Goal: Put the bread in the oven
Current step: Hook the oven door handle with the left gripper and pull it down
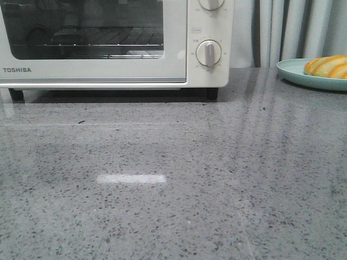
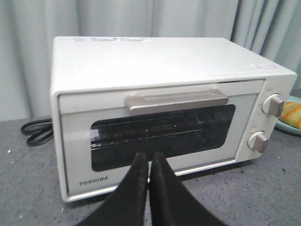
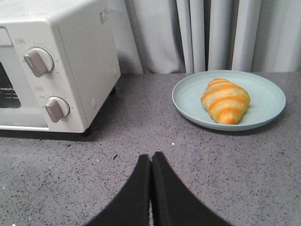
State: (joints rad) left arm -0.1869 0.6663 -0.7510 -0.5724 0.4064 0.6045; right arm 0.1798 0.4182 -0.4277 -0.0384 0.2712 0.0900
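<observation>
White enamel and a shut glass door: the oven (image 2: 160, 113) stands closed at the back of the grey speckled counter (image 1: 173, 179), so the step in hand, as I judge it, is opening that door before the bread moves. The bread (image 3: 225, 100) lies on a pale green plate (image 3: 263, 89) to the right of the oven, well apart from it, untouched.

To do this well, the left end effector (image 2: 149, 162) should part its fingers, rise to the metal handle (image 2: 176, 100) along the door's top edge, and take it near the middle so the door swings down evenly, not twisting. The pull should follow the door's arc, presumably hinged along the bottom edge, rather than dragging the light oven forward on its feet. Meanwhile the right end effector (image 3: 151, 165) can open over the bread and close across its thick middle, gently, since the glossy crust may slip or dent.

Both end effectors are pressed shut and empty, fingertips meeting in a thin seam. The left one hangs in front of the oven, aimed at the lower part of the door window, clear of the glass as far as this angle lets me tell. The right one is poised low over bare counter right of the oven, pointing towards the plate, short of it. Neither arm shows in the front view.
</observation>
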